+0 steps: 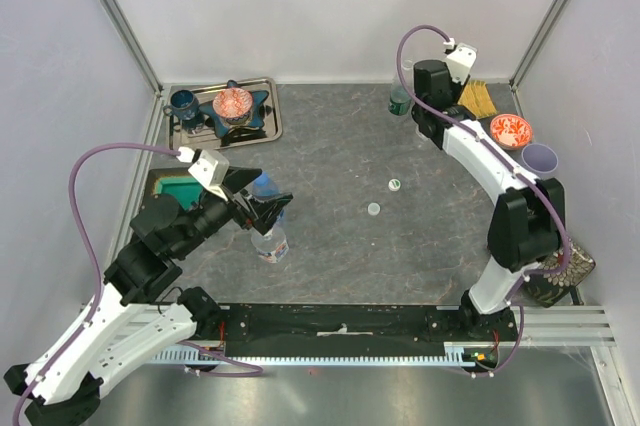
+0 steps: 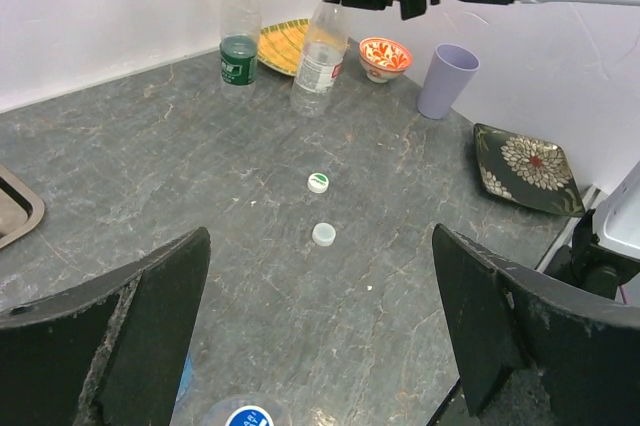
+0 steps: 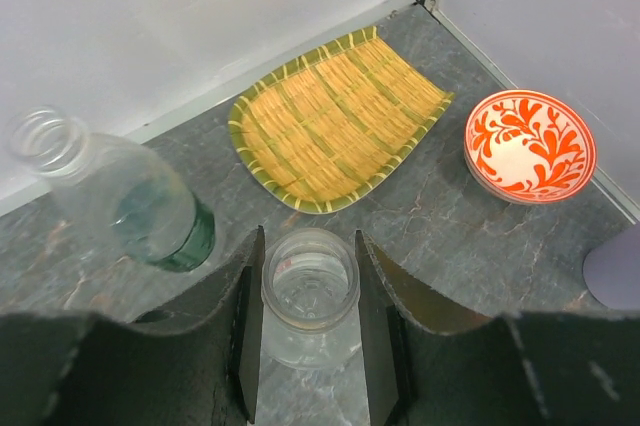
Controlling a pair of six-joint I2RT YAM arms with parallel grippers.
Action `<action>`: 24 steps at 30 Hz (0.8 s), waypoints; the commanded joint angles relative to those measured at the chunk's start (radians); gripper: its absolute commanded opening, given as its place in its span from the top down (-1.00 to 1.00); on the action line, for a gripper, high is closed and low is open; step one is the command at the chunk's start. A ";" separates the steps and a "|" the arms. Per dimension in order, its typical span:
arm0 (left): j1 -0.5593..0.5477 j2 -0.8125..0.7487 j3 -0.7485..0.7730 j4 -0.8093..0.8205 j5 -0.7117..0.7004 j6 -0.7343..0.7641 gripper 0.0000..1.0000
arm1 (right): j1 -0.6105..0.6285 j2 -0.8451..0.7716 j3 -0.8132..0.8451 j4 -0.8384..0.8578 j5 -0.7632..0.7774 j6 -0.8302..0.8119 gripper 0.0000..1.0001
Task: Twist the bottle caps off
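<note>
Closest to the left wrist camera, the left hand (image 2: 320, 243) is spread wide with nothing between its fingers, and a blue-and-white cap (image 2: 245, 414) shows at the frame's bottom edge just below it. From above, that hand hovers over the blue-tinted bottle (image 1: 262, 184) and the labelled bottle (image 1: 271, 242) at the near left of the table (image 1: 330, 136). We judge these thin plastic bottles light, easily tipped and easily crushed, so the body wants a firm low hold while the cap is pinched from above. At the far right, the right hand (image 3: 310, 246) pinches the clear red-and-white-labelled bottle (image 3: 310, 291) near its top; its mouth is open and it looks empty. Just beside it the greenish bottle (image 3: 125, 201) also lacks a cap, and whether the green low down is liquid or label we cannot tell. A green-rimmed cap (image 1: 395, 184) and a white cap (image 1: 373, 209) lie loose mid-table. The red-patterned bowl (image 3: 528, 144), woven tray (image 3: 335, 121) and lilac cup (image 1: 540, 157) hold nothing.
</note>
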 commanded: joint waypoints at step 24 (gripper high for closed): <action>0.001 0.042 -0.035 0.070 0.028 0.071 -0.95 | -0.050 0.188 0.145 0.024 -0.059 -0.001 0.37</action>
